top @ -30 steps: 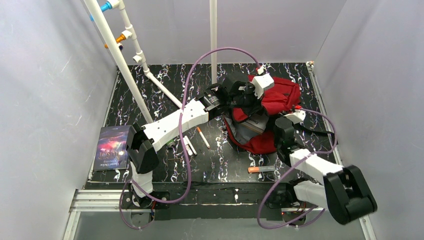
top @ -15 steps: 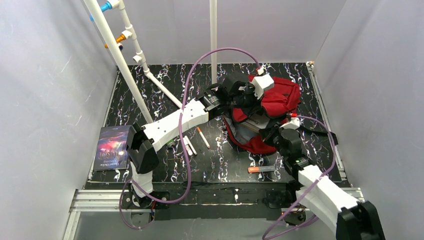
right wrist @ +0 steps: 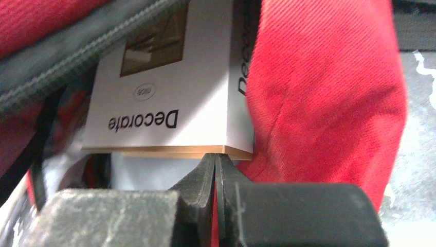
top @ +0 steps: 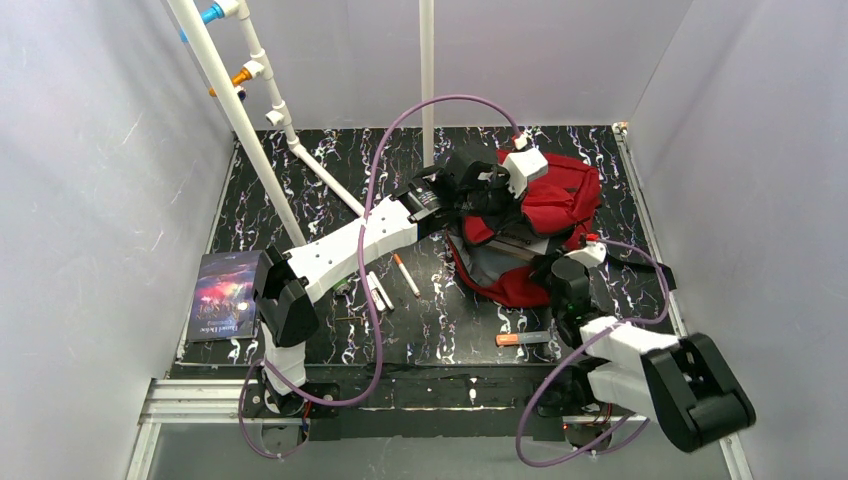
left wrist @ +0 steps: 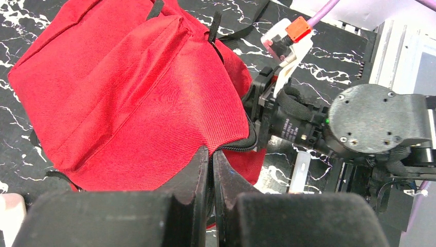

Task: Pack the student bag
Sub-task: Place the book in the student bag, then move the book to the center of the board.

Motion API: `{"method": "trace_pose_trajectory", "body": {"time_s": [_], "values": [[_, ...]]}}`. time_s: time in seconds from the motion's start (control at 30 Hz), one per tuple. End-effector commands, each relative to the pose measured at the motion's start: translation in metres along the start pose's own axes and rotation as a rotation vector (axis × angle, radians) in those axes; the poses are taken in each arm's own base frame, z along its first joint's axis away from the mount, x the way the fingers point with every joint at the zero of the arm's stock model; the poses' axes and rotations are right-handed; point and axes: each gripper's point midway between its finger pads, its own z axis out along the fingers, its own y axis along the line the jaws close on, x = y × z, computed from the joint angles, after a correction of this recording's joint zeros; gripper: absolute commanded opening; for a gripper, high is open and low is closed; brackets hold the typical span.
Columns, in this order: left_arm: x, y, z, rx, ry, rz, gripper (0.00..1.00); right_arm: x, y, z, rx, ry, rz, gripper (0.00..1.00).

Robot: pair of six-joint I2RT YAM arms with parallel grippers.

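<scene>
The student bag (top: 560,200) is a dark-red backpack lying at the back right of the table, its mouth facing the arms. My left gripper (top: 495,212) is shut on the bag's black zip edge (left wrist: 241,146) and holds the upper flap (left wrist: 128,87) up. A white book (right wrist: 159,103) printed "Decorate" sits partly inside the bag (right wrist: 329,92). It shows pale in the opening (top: 508,247). My right gripper (right wrist: 215,157) is shut, its tips touching the book's lower edge, with nothing gripped. In the top view the right gripper (top: 553,262) is at the bag's mouth.
Two pens (top: 406,275) (top: 378,292) lie left of the bag. An orange-capped pen (top: 522,339) lies near the front edge. A dark-covered book (top: 222,296) rests at the left edge. A white pipe rack (top: 240,110) leans at back left, and a pole (top: 427,70) stands behind.
The right arm swung in from the bag's right side to its mouth, and its jaws closed the last bit. The left gripper kept its hold on the zip edge.
</scene>
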Motion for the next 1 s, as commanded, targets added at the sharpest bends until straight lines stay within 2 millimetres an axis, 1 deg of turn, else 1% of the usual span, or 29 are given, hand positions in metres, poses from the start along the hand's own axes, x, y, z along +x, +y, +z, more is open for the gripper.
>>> {"method": "trace_pose_trajectory", "body": {"time_s": [0.0,0.07,0.1,0.17,0.23,0.27,0.3,0.37,0.47,0.5,0.57,0.63,0.67,0.7,0.73,0.77,0.8,0.83,0.87,0.9,0.93,0.97], "values": [[-0.023,0.001,-0.016,-0.027,-0.056,0.003,0.0,-0.06,0.0,0.021,0.082,-0.293,0.038,0.09],[-0.019,0.003,-0.016,-0.036,-0.047,0.001,0.0,-0.06,0.004,0.032,0.085,-0.287,0.021,0.08],[-0.016,0.004,-0.016,-0.041,-0.041,-0.002,0.0,-0.059,0.008,0.035,0.063,-0.277,0.01,0.08],[-0.01,0.004,-0.017,-0.045,-0.024,-0.005,0.0,-0.051,0.014,0.032,0.041,-0.212,-0.014,0.09],[-0.001,0.006,-0.017,-0.056,-0.006,-0.009,0.0,-0.044,0.016,0.022,0.056,-0.113,-0.029,0.14],[0.003,0.007,-0.016,-0.061,0.003,-0.012,0.0,-0.044,0.02,0.012,0.042,-0.077,-0.025,0.21],[0.009,0.009,-0.015,-0.065,0.015,-0.019,0.0,-0.039,0.02,0.001,0.038,-0.025,-0.028,0.27],[0.018,0.009,-0.011,-0.059,0.035,-0.03,0.0,-0.031,0.018,-0.022,0.047,0.071,-0.036,0.38],[0.036,0.008,-0.004,-0.046,0.068,-0.044,0.0,-0.027,0.003,-0.063,0.109,0.18,-0.07,0.52],[0.042,0.01,-0.001,-0.048,0.076,-0.057,0.0,-0.03,-0.003,-0.075,0.128,0.186,-0.077,0.56],[0.052,0.01,0.004,-0.041,0.091,-0.088,0.0,-0.044,-0.008,-0.097,0.164,0.172,-0.068,0.64],[0.064,0.008,0.01,-0.028,0.118,-0.126,0.0,-0.057,0.008,-0.114,0.098,0.169,-0.055,0.67],[0.073,0.009,0.015,-0.035,0.139,-0.156,0.0,-0.066,0.01,-0.121,0.101,0.152,-0.031,0.67],[0.08,0.009,0.017,-0.046,0.154,-0.186,0.03,-0.077,0.013,-0.125,0.105,0.124,-0.018,0.67],[0.084,0.009,0.018,-0.057,0.165,-0.221,0.13,-0.086,0.015,-0.127,0.107,0.098,-0.017,0.68],[0.086,0.008,0.017,-0.061,0.168,-0.25,0.25,-0.095,0.018,-0.128,0.108,0.074,-0.026,0.69],[0.085,0.006,0.013,-0.061,0.163,-0.274,0.36,-0.103,0.022,-0.127,0.105,0.052,-0.036,0.7],[0.082,0.003,0.009,-0.057,0.153,-0.295,0.44,-0.108,0.025,-0.124,0.104,0.042,-0.049,0.72],[0.077,0.001,0.003,-0.055,0.138,-0.306,0.56,-0.111,0.029,-0.121,0.102,0.042,-0.068,0.73],[0.072,-0.001,-0.005,-0.058,0.121,-0.312,0.82,-0.113,0.035,-0.117,0.085,0.052,-0.093,0.73],[0.069,-0.001,-0.014,-0.067,0.113,-0.313,0.9,-0.113,0.042,-0.113,0.061,0.065,-0.124,0.74],[0.066,-0.001,-0.025,-0.083,0.109,-0.315,0.97,-0.111,0.049,-0.108,0.034,0.087,-0.152,0.78]]}}
